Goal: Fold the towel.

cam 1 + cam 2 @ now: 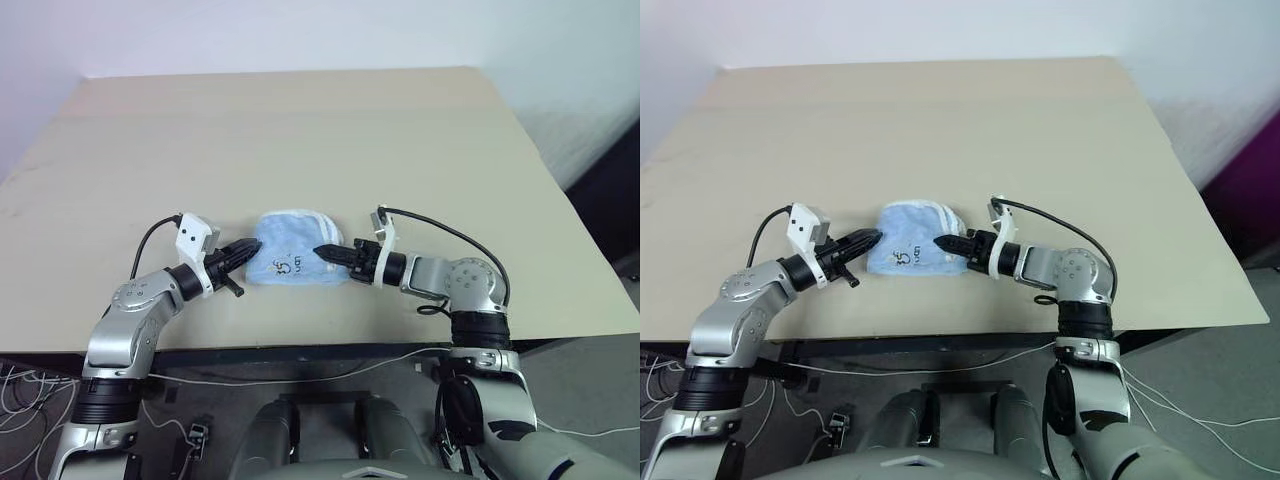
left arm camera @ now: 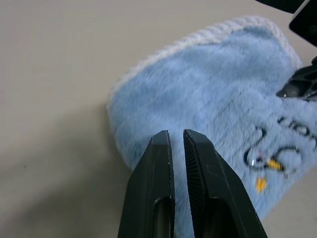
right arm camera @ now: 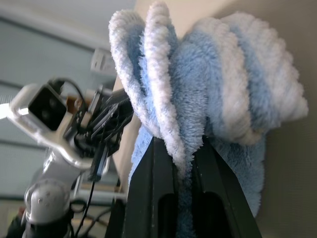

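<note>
1. Two grippers are meeting at one bundle: we are seeing the towel [image 1: 290, 250] lying folded into a small light blue wad near the front edge of the table [image 1: 300, 130], between the two arms.
2. We are seeing the right gripper [image 3: 184, 148] pinching a white-edged fold of the towel, with cloth pressed between its black fingers [image 3: 148, 188] in the right wrist view.
3. We are seeing the left gripper [image 1: 250, 250] sitting at the towel's left edge with its fingers [image 2: 158, 173] drawn nearly together, a thin slit between them.
4. We are not finding any cloth in that slit; the tips seem to be resting on or just over the pile, though we cannot be sure from this angle.
5. We are reading a small dark printed mark [image 2: 272, 158] with yellow specks facing up on the towel's near side.
6. We are noticing layered white stitched edging [image 3: 148, 74] bunching above the right gripper.
</note>
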Robot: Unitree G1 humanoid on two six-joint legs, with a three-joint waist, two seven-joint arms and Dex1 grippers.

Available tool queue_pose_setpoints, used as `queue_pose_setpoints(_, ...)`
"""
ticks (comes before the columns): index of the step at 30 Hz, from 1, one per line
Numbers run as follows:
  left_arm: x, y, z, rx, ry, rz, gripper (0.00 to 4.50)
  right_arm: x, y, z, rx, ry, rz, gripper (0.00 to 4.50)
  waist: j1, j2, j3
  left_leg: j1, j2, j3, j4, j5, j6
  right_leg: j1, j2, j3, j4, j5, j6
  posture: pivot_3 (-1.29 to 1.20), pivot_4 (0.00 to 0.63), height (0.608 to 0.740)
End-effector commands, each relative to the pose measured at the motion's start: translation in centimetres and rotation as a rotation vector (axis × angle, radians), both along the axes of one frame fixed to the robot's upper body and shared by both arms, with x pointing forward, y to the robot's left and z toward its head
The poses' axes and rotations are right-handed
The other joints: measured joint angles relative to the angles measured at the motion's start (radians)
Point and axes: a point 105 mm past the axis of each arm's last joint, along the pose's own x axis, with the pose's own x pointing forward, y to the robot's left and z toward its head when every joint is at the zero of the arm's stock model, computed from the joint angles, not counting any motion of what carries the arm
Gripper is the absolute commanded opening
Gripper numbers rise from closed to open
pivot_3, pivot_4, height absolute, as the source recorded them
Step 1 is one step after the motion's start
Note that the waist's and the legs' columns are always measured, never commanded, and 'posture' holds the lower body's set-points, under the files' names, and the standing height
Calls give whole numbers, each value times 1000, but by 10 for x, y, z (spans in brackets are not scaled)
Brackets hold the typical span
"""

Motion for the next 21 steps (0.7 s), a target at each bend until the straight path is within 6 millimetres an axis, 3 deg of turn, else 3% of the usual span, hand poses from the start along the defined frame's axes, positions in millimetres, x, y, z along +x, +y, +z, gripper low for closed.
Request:
queue_pose_setpoints(1, -1, -5, 11, -18, -43, -9, 475, 13, -40, 37, 82, -113, -201, 35, 5, 0, 0, 0, -1, 0, 0, 0, 0, 0, -1, 0, 0, 0, 0, 0, 150, 740)
queue_pose_setpoints(6, -2, -15, 6, -35, -21, -45, 475, 22, -152, 68, 112, -180, -659, 35, 27, 0, 0, 0, -2, 0, 0, 0, 0, 0, -2, -1, 0, 0, 0, 0, 150, 740)
queue_pose_setpoints(9, 2, -24, 5, -42, -16, -76, 475, 14, -207, 66, 51, -143, -901, 35, 26, 0, 0, 0, -3, 0, 0, 0, 0, 1, -3, -1, -1, 0, 0, 0, 150, 740)
queue_pose_setpoints(11, 5, -30, 6, -49, -18, -94, 475, 6, -231, 58, 13, -92, -1023, 35, 22, 0, 0, 0, -3, 0, 0, 0, 0, 1, -3, -1, 0, 0, 0, 0, 150, 740)
queue_pose_setpoints(14, 10, -38, 7, -60, -19, -126, 475, -7, -253, 40, 6, 14, -1125, 35, 16, 0, 0, 0, -1, 1, 0, 0, 1, 1, -1, -1, 0, 0, 0, 0, 150, 740)
queue_pose_setpoints(18, 12, -48, 6, -60, -14, -163, 475, -18, -260, 20, -48, 107, -1187, 35, 14, 1, 0, 0, 0, 2, 0, 0, 1, 1, 2, 1, 0, 0, 0, 0, 150, 740)
queue_pose_setpoints(21, 13, -53, 5, -62, -12, -177, 475, -22, -263, 18, -51, 122, -1220, 35, 17, 1, 0, 0, 0, 2, 1, 0, 1, 1, 3, 1, 0, 0, 0, 0, 150, 740)
